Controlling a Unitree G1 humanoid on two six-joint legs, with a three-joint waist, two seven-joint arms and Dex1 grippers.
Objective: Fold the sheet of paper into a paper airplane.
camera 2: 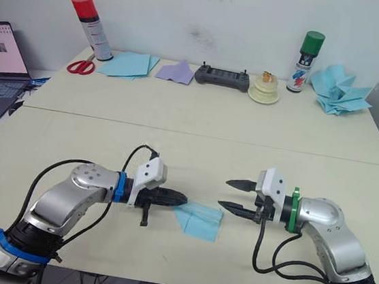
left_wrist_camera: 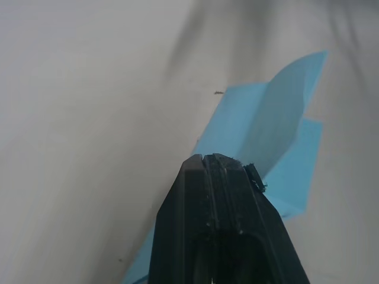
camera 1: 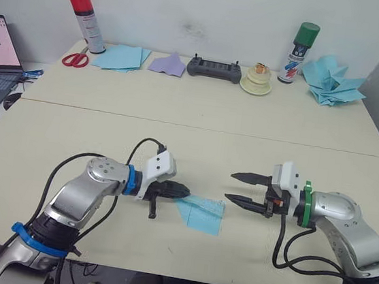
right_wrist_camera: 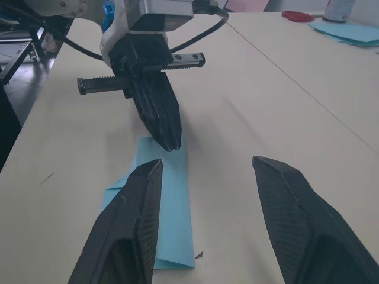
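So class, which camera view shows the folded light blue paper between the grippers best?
The right eye view: most of the folded paper lies unobstructed on the table. The left eye view matches it. The left wrist view hides part behind the left gripper; the right wrist view shows a strip.

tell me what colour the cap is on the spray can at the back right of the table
Green: the spray can's cap shows best in the right eye view.

We see sheet of paper (camera 1: 202, 213): light blue, partly folded into flat layered wedge, one flap raised (seen from left wrist). Lies on near table, between grippers, one pointed end toward left arm.
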